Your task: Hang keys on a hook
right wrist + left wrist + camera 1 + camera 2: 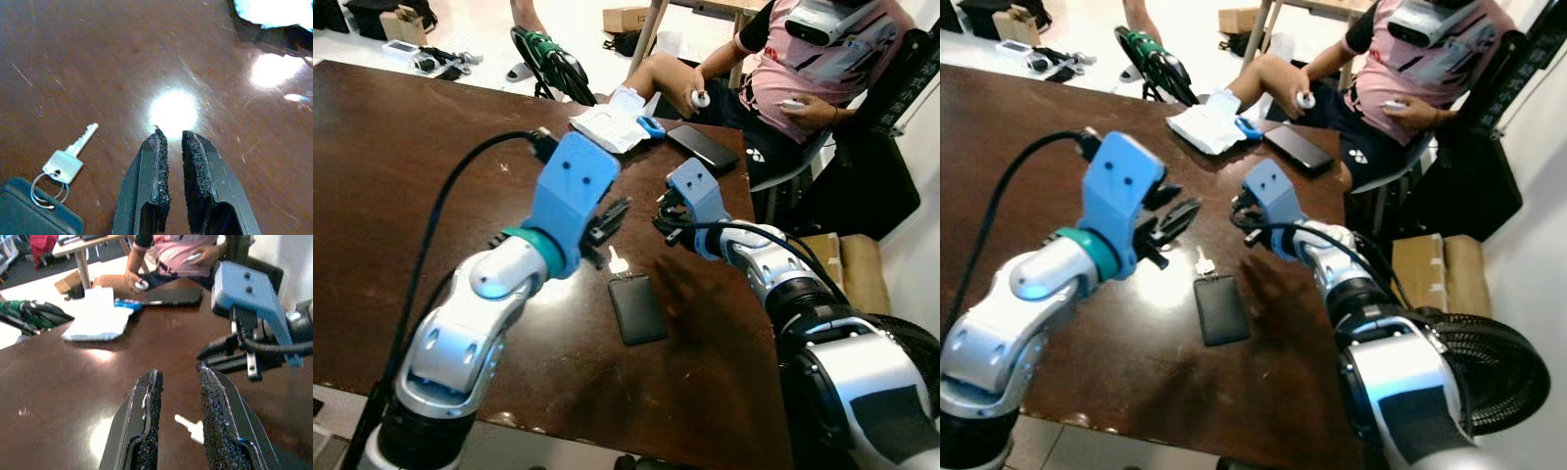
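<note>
Key lies flat on the brown table, joined by a ring to a dark fob, midway between both grippers and touched by neither. Left gripper hovers well above the key, fingers parted a little and empty; right gripper hangs over bare table near the key, fingers nearly together, holding nothing. Across the table sit a white packet and phone, with a seated person beyond.

Key fob cut by frame edge.
</note>
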